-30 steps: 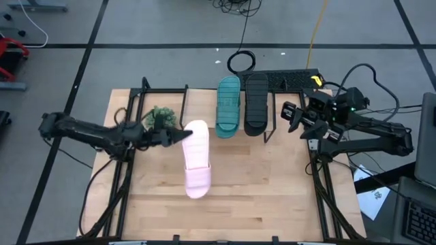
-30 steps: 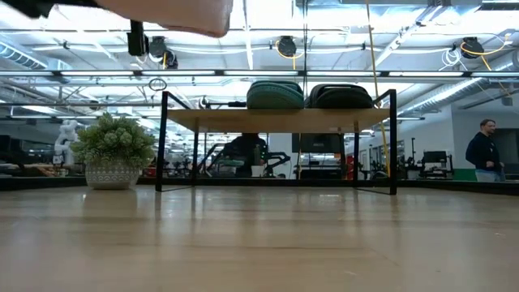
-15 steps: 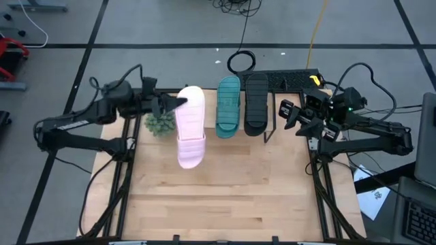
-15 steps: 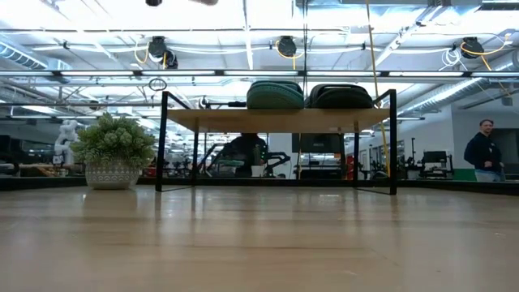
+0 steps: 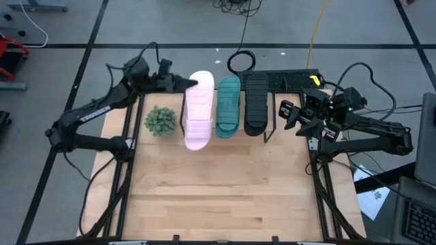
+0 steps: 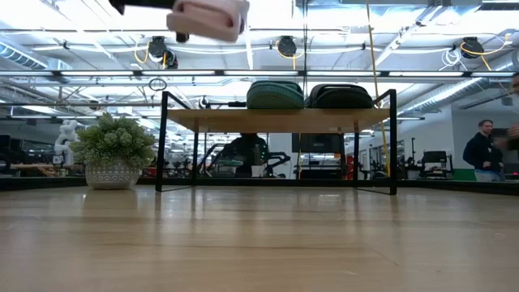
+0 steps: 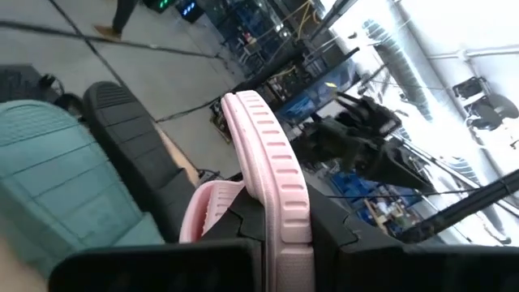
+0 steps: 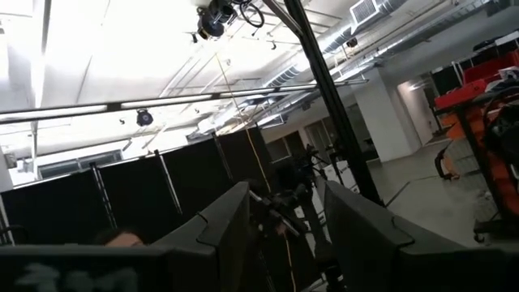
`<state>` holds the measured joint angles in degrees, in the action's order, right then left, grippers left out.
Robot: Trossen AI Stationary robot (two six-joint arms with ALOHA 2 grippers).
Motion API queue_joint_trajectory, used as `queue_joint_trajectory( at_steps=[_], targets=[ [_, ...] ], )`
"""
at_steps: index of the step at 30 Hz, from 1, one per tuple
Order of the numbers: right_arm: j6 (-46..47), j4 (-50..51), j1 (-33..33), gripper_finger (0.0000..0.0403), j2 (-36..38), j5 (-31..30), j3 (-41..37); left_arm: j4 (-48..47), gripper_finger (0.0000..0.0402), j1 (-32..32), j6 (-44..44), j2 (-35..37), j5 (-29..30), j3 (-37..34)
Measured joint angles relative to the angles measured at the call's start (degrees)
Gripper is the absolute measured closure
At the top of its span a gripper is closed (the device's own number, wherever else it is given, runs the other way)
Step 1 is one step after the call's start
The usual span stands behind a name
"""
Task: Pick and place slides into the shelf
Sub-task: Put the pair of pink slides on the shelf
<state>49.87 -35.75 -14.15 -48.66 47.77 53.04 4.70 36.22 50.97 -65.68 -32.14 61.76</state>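
My left gripper (image 5: 189,85) is shut on the pale pink slide (image 5: 199,109) and carries it high over the left part of the shelf (image 6: 276,119). The slide lies alongside the teal slide (image 5: 228,105). In the low view the pink slide (image 6: 212,15) hangs well above the plank. The teal slide (image 6: 276,94) and the black slide (image 5: 256,102) rest sole-down side by side on the shelf top. My right gripper (image 5: 286,116) waits open just right of the shelf, above the table. My left gripper pinches the pink slide's sole at its far end (image 7: 280,191), the end away from the strap. One finger (image 7: 243,223) is on the footbed side and the other on the ribbed underside. The fingers come about level from the table's left. The slide is lifted clear, roughly level.
A small potted plant (image 5: 160,120) stands on the table left of the shelf, near the left arm. A black power strip (image 5: 293,78) and cables lie beyond the far edge. People (image 6: 485,150) stand in the room behind. Bare wood tabletop (image 5: 231,190) spreads toward the near edge.
My left gripper swung toward the far edge and a little right, still shut on the pink slide. It carried the slide from over the table's middle to over the shelf's left part. The slide has turned from slightly slanted to parallel with the teal slide.
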Motion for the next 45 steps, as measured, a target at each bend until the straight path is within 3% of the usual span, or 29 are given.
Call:
queue_joint_trajectory(
  at_steps=[10, 15, 31, 45],
  targets=[
    [-5.32, 0.47, -0.12, 0.025, 0.02, 0.31, 0.0, 7.97, 0.0367, 10.45, 3.85, -8.34, -11.57, 0.0],
    [-8.52, 2.77, -0.51, 0.025, 0.0, 0.37, 0.0, 9.41, 0.0367, 14.59, 5.67, -11.51, -13.66, 0.04],
    [-9.71, 6.05, -2.06, 0.025, -0.15, 0.2, 0.0, 10.79, 0.0368, 16.2, 6.15, -17.6, -17.77, -0.02],
    [-7.43, 4.61, -1.37, 0.025, 1.41, -0.06, 0.0, 11.29, 0.0368, 16.11, 11.24, -17.52, -18.2, -0.02]
  ],
)
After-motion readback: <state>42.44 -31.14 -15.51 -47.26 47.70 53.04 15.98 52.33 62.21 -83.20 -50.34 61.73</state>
